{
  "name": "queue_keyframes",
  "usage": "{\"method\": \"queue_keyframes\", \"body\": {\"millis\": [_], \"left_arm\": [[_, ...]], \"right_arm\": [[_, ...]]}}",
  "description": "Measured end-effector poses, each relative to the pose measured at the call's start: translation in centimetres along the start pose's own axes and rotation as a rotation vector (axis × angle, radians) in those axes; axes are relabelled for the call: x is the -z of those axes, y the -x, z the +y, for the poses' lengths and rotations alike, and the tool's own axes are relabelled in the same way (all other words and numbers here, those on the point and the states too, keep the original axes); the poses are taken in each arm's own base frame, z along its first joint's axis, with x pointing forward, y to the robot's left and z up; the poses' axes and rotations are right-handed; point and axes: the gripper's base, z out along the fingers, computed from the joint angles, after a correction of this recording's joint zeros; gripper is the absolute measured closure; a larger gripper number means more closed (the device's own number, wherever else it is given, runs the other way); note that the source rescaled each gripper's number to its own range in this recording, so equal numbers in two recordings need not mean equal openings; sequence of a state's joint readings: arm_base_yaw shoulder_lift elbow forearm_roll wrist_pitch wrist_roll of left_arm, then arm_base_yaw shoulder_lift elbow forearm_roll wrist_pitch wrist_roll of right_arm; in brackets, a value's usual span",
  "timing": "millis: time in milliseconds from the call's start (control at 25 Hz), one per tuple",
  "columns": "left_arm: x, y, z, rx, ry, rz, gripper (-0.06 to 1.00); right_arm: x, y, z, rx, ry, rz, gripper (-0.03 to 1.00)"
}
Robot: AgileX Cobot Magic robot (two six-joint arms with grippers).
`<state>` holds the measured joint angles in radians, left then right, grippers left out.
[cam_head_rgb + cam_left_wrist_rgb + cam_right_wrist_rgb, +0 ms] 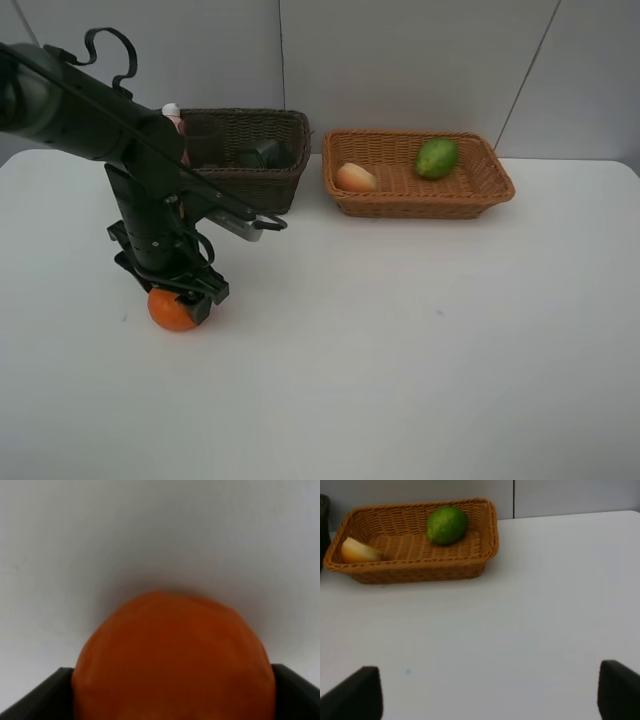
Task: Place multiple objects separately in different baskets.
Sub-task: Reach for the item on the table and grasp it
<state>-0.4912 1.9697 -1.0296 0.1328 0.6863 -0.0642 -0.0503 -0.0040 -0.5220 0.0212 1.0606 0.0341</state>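
Note:
My left gripper is down at the table on the left, shut on the orange. In the left wrist view the orange fills the gap between both fingers. The dark brown basket behind it holds the pink white-capped bottle, the translucent cup and the dark grey pump bottle. The light tan basket holds the peach-like fruit and the green fruit. My right gripper is open and empty, out of the high view.
The left arm leans over the front of the dark basket and partly hides it. The right wrist view shows the tan basket with the green fruit and the peach-like fruit, across bare white table.

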Motion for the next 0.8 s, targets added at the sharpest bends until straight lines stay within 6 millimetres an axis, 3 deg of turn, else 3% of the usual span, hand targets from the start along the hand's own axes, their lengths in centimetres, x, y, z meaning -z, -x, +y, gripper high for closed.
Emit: {"method": "queue_keyframes", "body": {"millis": [800], "left_arm": [[-1.5,0.2,-0.2,-0.004,-0.004,0.024,0.02]], "right_arm": [[0.0,0.0,0.0,0.0,0.0,0.0,-0.03]]}}
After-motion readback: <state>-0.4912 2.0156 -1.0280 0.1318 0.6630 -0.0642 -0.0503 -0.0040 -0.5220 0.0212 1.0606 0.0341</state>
